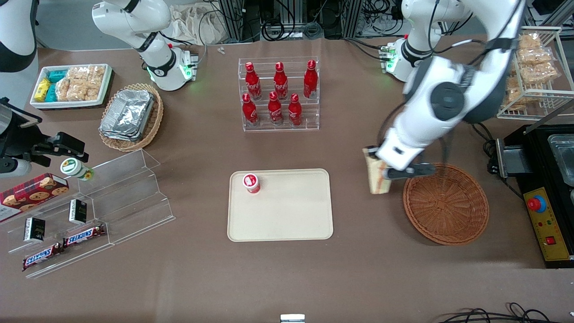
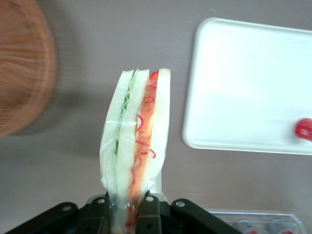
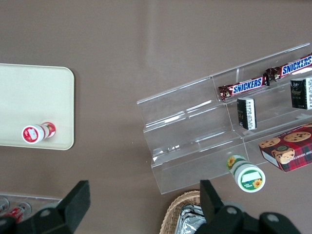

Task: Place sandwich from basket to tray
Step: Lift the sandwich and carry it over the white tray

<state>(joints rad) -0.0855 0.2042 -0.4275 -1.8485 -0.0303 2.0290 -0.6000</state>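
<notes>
Gripper (image 2: 126,214): fingers clenched on the sandwich (image 2: 136,146), pinching its wrapped base from both sides; wedge sticks out past the fingertips, edge-on to the wrist cam. In front view the gripper (image 1: 389,172) hangs above bare table between basket and tray, just beside the basket's rim.

Sandwich (image 1: 377,177): pale bread, green filling one layer, red-orange the other, clear film wrap. Held in the air, clear of the basket, not over the tray.

Basket (image 1: 446,204): round, reddish-brown wicker, toward working arm's end of table; nothing visible inside. Its edge also shows in wrist view (image 2: 22,68).

Tray (image 1: 280,205): cream, rectangular, rounded corners, mid-table, near the front cam. Carries one small red-and-white container (image 1: 251,183), lying at a corner farther from the cam. Rest of tray surface bare.

Other items:
- Acrylic rack w/ six red bottles (image 1: 279,92), farther from cam than tray.
- Tan wicker basket w/ foil trays (image 1: 130,114), toward parked arm's end.
- White tray of snack packets (image 1: 71,85), same end, farther from cam.
- Clear stepped stand w/ Snickers bars (image 1: 63,244), small dark boxes, cookie box (image 1: 31,193), green-lidded cup (image 1: 76,169).
- Wire shelf w/ bagged tan snacks (image 1: 536,63), working arm's end.
</notes>
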